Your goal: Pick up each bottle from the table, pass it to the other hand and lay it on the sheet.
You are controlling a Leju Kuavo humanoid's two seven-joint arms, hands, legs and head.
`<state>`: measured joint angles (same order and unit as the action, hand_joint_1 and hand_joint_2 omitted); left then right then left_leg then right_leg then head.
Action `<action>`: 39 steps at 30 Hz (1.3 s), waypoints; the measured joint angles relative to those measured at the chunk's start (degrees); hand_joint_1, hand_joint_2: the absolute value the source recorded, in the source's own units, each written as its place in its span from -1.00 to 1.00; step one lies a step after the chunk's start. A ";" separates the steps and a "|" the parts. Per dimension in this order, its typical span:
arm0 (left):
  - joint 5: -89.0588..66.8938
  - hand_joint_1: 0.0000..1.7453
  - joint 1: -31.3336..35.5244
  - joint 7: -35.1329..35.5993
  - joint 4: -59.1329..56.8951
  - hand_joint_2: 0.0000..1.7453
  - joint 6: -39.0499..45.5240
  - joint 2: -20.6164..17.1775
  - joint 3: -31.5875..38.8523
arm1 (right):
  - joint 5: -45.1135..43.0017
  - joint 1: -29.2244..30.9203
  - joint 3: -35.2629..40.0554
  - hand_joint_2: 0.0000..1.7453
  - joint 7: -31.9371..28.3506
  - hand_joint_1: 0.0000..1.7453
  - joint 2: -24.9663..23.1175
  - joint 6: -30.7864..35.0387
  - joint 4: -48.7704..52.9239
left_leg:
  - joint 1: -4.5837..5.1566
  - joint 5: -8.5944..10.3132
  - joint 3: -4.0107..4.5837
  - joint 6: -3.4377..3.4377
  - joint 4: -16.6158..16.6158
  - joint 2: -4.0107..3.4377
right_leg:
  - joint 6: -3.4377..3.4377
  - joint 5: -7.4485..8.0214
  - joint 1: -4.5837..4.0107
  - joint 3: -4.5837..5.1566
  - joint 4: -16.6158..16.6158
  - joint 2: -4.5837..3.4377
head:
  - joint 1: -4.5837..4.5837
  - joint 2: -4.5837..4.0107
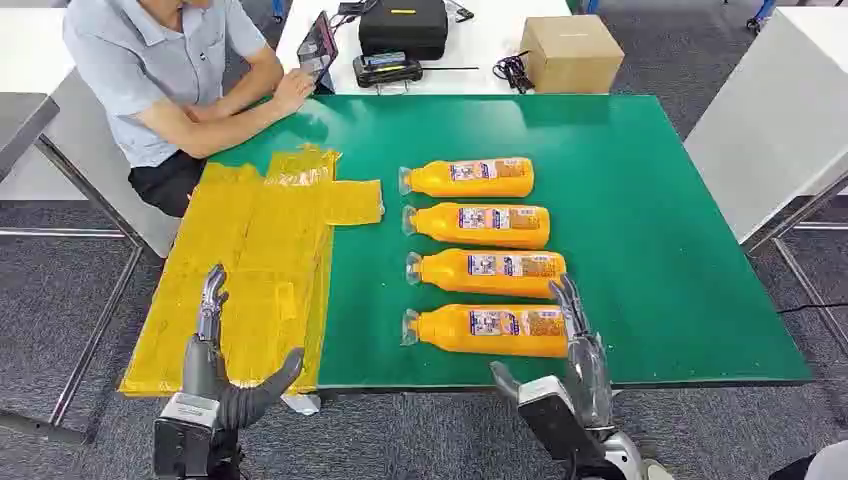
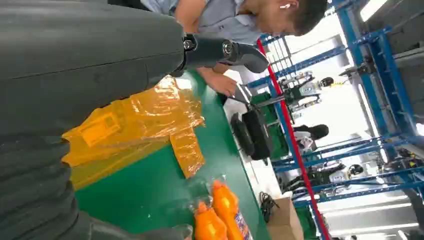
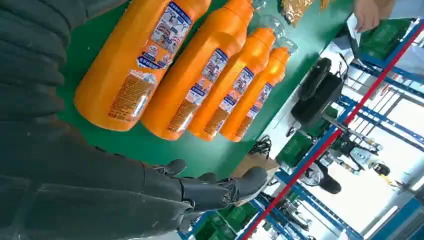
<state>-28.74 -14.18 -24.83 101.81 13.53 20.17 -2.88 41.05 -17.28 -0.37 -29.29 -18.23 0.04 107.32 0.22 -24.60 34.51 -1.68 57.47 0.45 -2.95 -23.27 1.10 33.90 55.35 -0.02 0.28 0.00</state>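
From my head view, four orange bottles lie on their sides in a row on the green desk, caps toward the yellow sheet spread over the desk's left part: the nearest bottle, the second bottle, the third bottle and the farthest bottle. My right robot hand stands at the near desk edge just beside the base of the nearest bottle, fingers straight and spread, holding nothing. My left robot hand hangs over the near end of the sheet, fingers apart and thumb out, also empty. A person sits at the far left corner, forearms on the desk, with a black case and a cardboard box on the white table beyond. My left wrist view shows my left robot hand's finger extended above the crinkled sheet, with two bottle necks on the green surface. My right wrist view shows the four bottles side by side on the desk, and my right robot hand's fingers stretched out, apart from them.
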 measured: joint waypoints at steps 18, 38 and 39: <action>-0.85 -1.00 0.79 0.04 -0.28 1.00 -0.55 0.00 -0.07 | -1.31 -0.03 -1.44 1.00 -1.73 -1.00 -0.29 -0.11 0.07 | 0.00 0.00 -0.01 0.00 0.00 0.00 | 0.00 0.00 0.00 0.00 0.00 0.00 | 0.00 0.00; -3.65 -1.00 2.37 3.08 -2.93 1.00 -3.24 0.00 -2.71 | 12.14 0.11 -2.23 1.00 -0.48 -1.00 -0.02 9.31 0.11 | 0.01 0.00 0.00 0.00 0.01 0.01 | 0.00 0.00 0.00 -0.02 0.00 0.00 | 0.00 0.00; -3.52 -1.00 2.58 3.21 -3.49 1.00 -3.56 0.00 -3.36 | 13.13 0.17 -2.19 1.00 -0.13 -1.00 0.11 10.03 0.11 | 0.01 0.00 -0.01 0.00 0.01 0.00 | -0.01 0.01 0.01 -0.02 0.00 0.00 | 0.00 0.00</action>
<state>-32.26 -11.60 -21.62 98.32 9.97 20.17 -6.25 54.18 -17.11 -2.56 -29.42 -18.12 10.07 107.43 0.23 -24.60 34.51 -1.69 57.47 0.46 -2.96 -23.27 1.10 33.88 55.35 -0.02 0.28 0.00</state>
